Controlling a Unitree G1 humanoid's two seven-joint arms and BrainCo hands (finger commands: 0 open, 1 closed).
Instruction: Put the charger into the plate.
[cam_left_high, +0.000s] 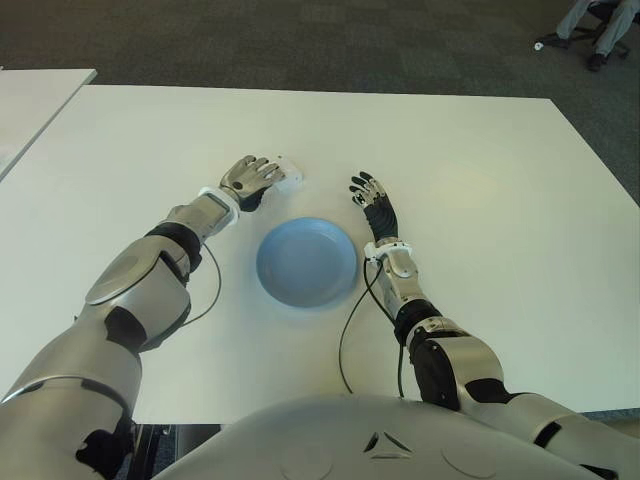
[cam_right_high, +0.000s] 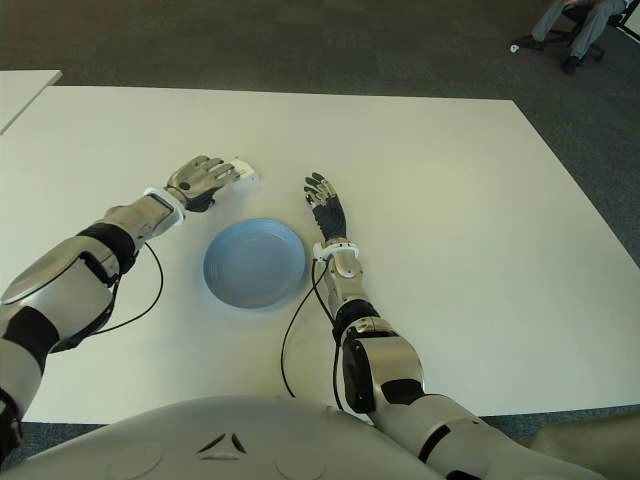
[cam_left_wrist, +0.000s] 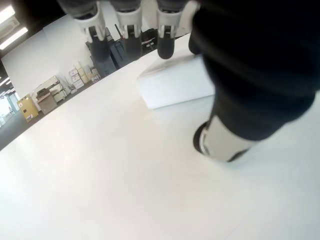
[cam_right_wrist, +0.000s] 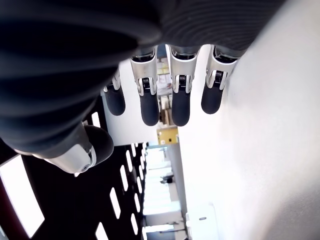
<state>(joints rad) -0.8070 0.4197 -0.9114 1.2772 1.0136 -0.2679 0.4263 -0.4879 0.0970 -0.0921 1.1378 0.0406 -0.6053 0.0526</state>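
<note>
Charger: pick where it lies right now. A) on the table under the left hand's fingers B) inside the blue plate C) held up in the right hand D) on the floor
A: the white charger lies on the table beneath the left hand, outside the plate.

The small white charger (cam_left_high: 288, 174) lies flat on the table, just behind the empty blue plate (cam_left_high: 306, 263).

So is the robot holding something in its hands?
Not yet: the left hand is over the small white charger block, fingers at its far edge, no grip. The right hand holds nothing.
</note>
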